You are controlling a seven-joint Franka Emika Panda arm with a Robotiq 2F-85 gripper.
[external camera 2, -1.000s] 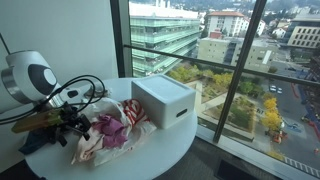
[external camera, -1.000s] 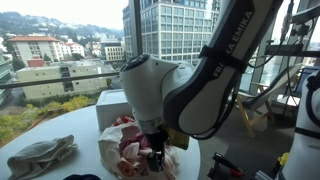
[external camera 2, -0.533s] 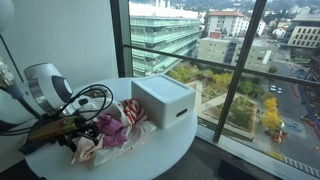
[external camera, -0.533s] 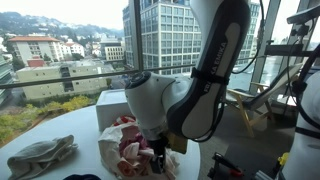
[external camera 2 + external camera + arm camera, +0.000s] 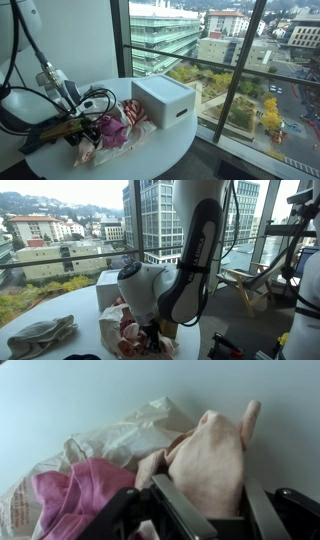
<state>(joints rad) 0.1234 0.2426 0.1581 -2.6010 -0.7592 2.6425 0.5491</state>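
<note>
1. The end effector [image 5: 215, 500] is down in a heap on the round worktop [image 5: 160, 142], its jaws either side of a pale cloth [image 5: 205, 455]. I cannot tell whether they pinch it.
2. In the wrist view, a pink cloth [image 5: 85, 485] and a plastic bag [image 5: 120, 435] lie left of the pale cloth.
3. A white box [image 5: 163, 100] stands just beside the heap.
4. In an exterior view, a grey rag [image 5: 42, 335] lies well apart on the left.

A white rectangular box [image 5: 165, 100] blocks the window edge of the round white table [image 5: 165, 152]. A crumpled pink-and-cream cloth pile [image 5: 108, 130] crowds just beside the box. Bare tabletop opens in front of the box.
</note>
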